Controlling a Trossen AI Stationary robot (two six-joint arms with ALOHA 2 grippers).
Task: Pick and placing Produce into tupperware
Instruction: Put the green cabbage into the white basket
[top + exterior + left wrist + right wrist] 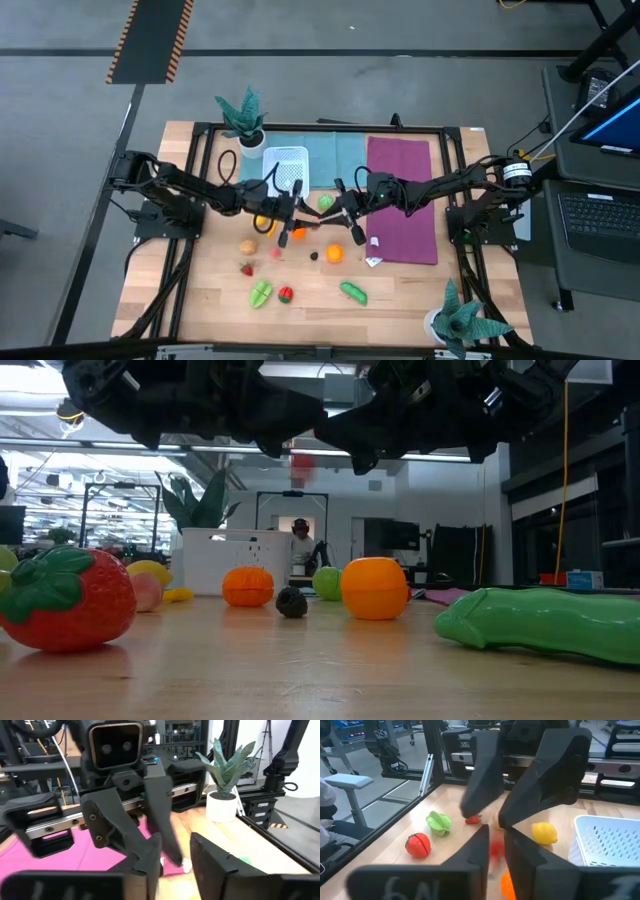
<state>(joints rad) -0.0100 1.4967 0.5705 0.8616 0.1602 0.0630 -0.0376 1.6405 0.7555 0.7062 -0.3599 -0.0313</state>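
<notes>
Reaching inward, left gripper (293, 213) and right gripper (343, 212) meet mid-table.

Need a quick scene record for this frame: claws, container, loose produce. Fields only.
left claw: mid-table, above the produce, facing the right claw
right claw: mid-table, close to the left claw
red piece: off the table between the two claws; cannot tell which one has it
tupperware: far side, beside the potted plant; no produce seen inside
loose on table: orange, green cucumber, strawberry, green apple
purple cloth: under the right arm
</notes>
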